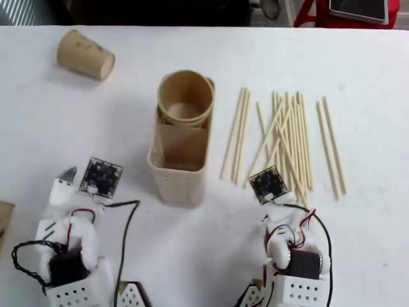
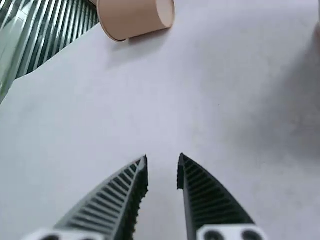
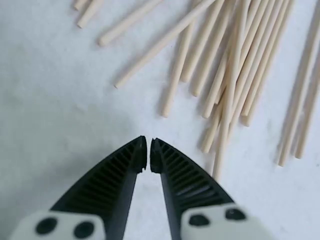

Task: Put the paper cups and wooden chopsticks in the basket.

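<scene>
A cream basket [image 1: 177, 176] stands mid-table with paper cups [image 1: 185, 96] stacked in its far end. One paper cup [image 1: 85, 54] [image 2: 135, 17] lies on its side at the far left. Several wooden chopsticks [image 1: 287, 137] [image 3: 235, 65] are spread on the table right of the basket. My left gripper [image 2: 162, 160] [image 1: 65, 178] hovers low over bare table near the front left, its fingers a little apart and holding nothing. Just short of the chopsticks' near ends sits my right gripper [image 3: 149, 145], shut and empty.
Part of another paper cup [image 1: 4, 217] shows at the left edge. A slatted surface [image 2: 35, 35] runs beyond the table's edge. Past the table's far right are red chair legs [image 1: 319, 13].
</scene>
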`<state>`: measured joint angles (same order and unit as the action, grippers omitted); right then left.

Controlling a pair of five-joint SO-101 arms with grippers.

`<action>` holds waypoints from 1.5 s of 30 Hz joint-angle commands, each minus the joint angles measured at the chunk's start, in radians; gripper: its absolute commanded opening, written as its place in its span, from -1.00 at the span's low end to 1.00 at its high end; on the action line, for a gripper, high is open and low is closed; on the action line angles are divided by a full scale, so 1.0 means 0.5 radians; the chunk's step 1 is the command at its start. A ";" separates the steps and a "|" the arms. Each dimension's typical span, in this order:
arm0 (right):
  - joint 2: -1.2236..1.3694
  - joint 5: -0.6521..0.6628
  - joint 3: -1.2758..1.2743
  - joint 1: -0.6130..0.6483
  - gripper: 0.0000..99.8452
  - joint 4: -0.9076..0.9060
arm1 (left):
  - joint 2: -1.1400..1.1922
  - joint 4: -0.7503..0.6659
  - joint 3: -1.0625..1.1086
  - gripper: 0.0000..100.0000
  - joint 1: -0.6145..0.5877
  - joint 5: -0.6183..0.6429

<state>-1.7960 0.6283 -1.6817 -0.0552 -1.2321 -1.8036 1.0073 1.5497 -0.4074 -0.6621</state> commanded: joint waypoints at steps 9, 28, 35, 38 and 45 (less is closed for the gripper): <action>-0.011 0.018 -0.015 0.011 -0.94 0.014 | 0.146 -0.555 -0.178 -0.75 -0.965 -0.384; -0.011 0.018 -0.015 0.002 -0.95 0.011 | 3.586 1.231 -3.409 -0.74 -1.441 -0.292; -0.011 0.018 -0.015 0.002 -0.95 0.011 | 4.445 1.540 -4.634 -0.56 -1.668 -0.126; -0.011 0.018 -0.015 0.002 -0.95 0.011 | 4.644 1.547 -4.990 -0.56 -1.797 -0.218; -0.011 0.018 -0.015 0.005 -0.95 0.011 | 4.746 1.556 -4.717 -0.56 -1.803 -0.583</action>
<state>-1.7960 0.6283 -1.6817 -0.0552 -1.2321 0.5946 1.7776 -0.8516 -1.3004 -0.8846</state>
